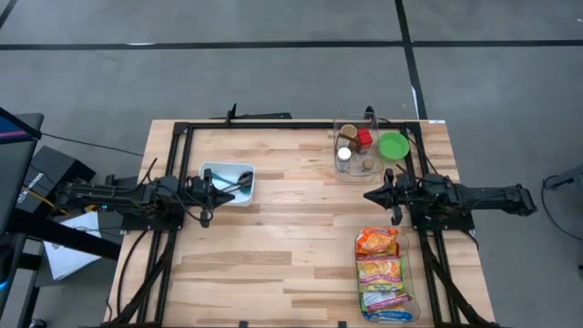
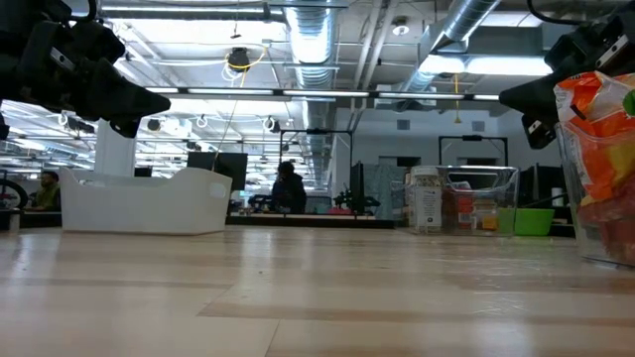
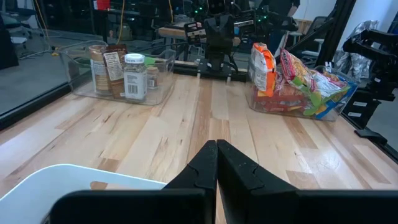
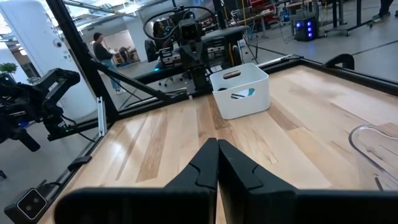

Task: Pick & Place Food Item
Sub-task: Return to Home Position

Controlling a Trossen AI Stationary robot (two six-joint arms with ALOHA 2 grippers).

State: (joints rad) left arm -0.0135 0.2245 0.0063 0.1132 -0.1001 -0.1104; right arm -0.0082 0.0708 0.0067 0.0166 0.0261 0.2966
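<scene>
— Left gripper [image 3: 216, 157]?
— Clenched, empty, raised at edge of white rectangular plastic bin [image 1: 206, 171].
— Right gripper [image 4: 217, 157]?
— Clenched, empty, between far clear plastic bin [image 1: 336, 169] and near clear plastic bin [image 1: 407, 260] of snack packets [image 1: 381, 273].
— Brown cylindrical spice bottle [image 1: 347, 138]?
— Stands upright in far bin, among other jars [image 1: 344, 154].

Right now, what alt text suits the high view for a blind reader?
Two dark arms lie over a wooden table, the left gripper and the right gripper shut and empty. A white bin sits by the left; a bin of spice bottles and a bin of snack packets flank the right.
</scene>
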